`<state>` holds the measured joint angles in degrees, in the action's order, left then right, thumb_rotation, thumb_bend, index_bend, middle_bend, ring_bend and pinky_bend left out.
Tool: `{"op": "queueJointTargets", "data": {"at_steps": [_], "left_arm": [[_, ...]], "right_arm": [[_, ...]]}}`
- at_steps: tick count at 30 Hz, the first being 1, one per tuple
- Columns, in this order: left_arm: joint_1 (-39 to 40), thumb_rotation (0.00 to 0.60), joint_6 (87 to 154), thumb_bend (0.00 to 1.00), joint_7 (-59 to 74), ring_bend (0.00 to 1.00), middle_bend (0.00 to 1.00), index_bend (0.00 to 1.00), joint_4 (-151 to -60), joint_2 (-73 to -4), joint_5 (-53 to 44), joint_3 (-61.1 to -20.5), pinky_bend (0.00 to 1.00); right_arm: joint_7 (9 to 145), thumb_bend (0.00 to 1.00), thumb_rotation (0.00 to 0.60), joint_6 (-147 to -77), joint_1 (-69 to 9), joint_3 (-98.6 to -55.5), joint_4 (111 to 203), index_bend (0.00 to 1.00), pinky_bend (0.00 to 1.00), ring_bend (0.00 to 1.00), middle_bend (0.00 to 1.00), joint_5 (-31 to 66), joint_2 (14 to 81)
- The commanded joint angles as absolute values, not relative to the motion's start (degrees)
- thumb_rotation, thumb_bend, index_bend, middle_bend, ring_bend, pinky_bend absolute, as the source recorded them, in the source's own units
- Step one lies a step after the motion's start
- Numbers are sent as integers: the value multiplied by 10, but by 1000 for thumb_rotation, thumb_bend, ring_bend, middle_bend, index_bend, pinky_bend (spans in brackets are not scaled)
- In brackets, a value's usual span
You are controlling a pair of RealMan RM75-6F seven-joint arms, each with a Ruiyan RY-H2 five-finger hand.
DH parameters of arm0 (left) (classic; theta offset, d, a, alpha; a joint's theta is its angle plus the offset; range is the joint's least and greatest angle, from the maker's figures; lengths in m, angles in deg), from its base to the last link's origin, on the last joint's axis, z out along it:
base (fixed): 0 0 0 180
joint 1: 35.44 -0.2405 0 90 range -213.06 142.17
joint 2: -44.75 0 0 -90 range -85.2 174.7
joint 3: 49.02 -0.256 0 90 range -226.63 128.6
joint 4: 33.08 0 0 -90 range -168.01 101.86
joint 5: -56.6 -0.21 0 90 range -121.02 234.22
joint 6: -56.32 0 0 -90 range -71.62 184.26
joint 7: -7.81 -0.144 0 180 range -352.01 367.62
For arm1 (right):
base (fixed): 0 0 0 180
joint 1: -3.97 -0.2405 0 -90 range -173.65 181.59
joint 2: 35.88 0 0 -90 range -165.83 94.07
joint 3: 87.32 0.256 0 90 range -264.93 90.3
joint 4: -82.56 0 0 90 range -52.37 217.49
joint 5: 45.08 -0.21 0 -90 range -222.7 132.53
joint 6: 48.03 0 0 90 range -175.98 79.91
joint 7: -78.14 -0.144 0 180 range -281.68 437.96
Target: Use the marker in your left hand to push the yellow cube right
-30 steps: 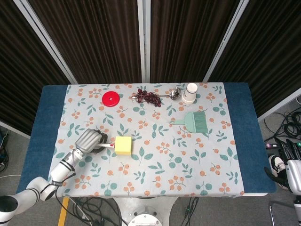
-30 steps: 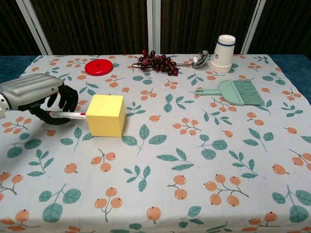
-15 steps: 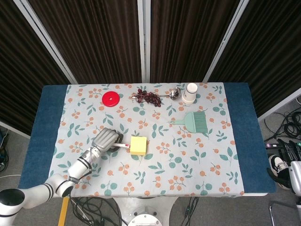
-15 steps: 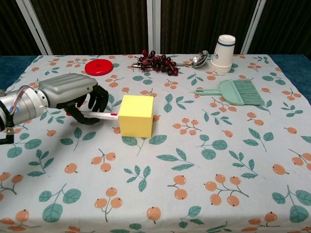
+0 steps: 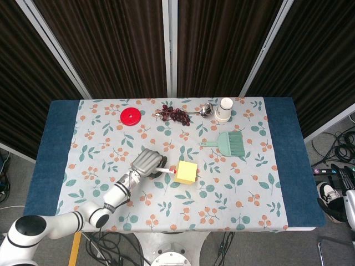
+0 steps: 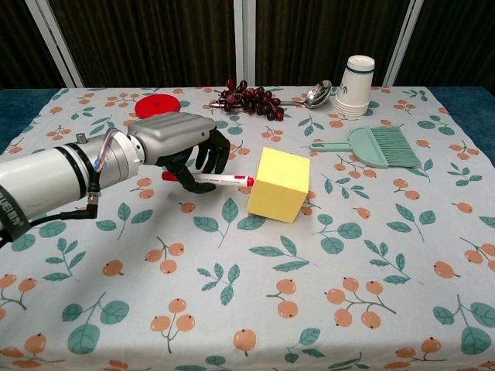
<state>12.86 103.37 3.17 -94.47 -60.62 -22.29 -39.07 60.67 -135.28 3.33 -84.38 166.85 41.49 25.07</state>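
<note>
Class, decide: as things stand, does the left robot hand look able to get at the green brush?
Probably not directly: the left robot hand grips the marker, and the yellow cube sits between it and the green brush.

1. A matt, smooth finish is being shown by the yellow cube (image 6: 280,185).
2. A metallic grey sheen is being shown by the left hand (image 6: 176,147).
3. The table (image 5: 55,144) is being covered by printed cloth (image 6: 325,294).
4. Light is being reflected by the glossy spoon (image 6: 315,96).
</note>
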Motion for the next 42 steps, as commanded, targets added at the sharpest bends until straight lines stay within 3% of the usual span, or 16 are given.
{"op": "queueJointTargets", "data": {"at_steps": [1, 11, 33, 42], "left_arm": [[126, 600, 1033, 397, 13, 542, 718, 692, -954, -600, -213, -393, 623], [114, 600, 1029, 397, -22, 542, 718, 693, -985, -577, -182, -402, 623], [204, 600, 981, 397, -86, 542, 718, 692, -956, -681, -102, -345, 623], [151, 600, 1047, 397, -83, 542, 718, 692, -1007, -606, -132, -384, 623]], "right_arm": [[603, 146, 600, -1353, 33, -844, 1666, 14, 80, 0, 134, 416, 251], [590, 146, 600, -1350, 31, -844, 1651, 14, 80, 0, 134, 419, 257], [596, 145, 600, -1349, 33, -843, 1658, 14, 80, 0, 134, 414, 248], [597, 146, 600, -1350, 31, -843, 1661, 14, 80, 0, 134, 422, 248]]}}
